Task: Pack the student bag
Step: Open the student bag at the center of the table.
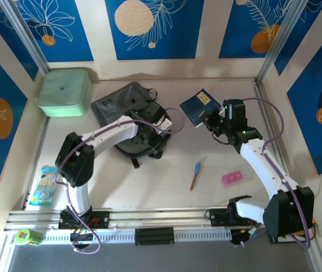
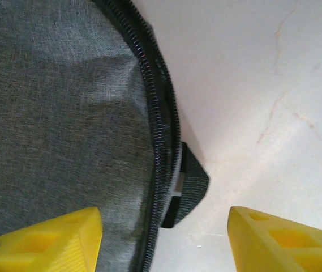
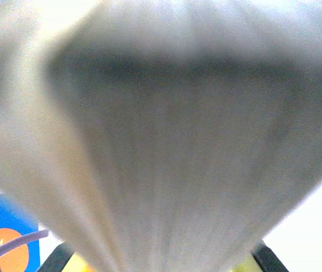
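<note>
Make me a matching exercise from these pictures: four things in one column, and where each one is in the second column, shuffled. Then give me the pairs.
Things:
1. student bag
2. blue book
3. mint-green box
4. pen

Places:
A. in the far left corner of the table
B. gripped by the right gripper, lifted at a tilt
C. lying loose on the table, touching nothing else
D. mid-table, with the open left gripper straddling its zipper edge

Pairs: 1-D, 2-B, 3-A, 4-C

Soft dark grey student bag (image 1: 120,106) lies apparently flat, left of centre.
</note>
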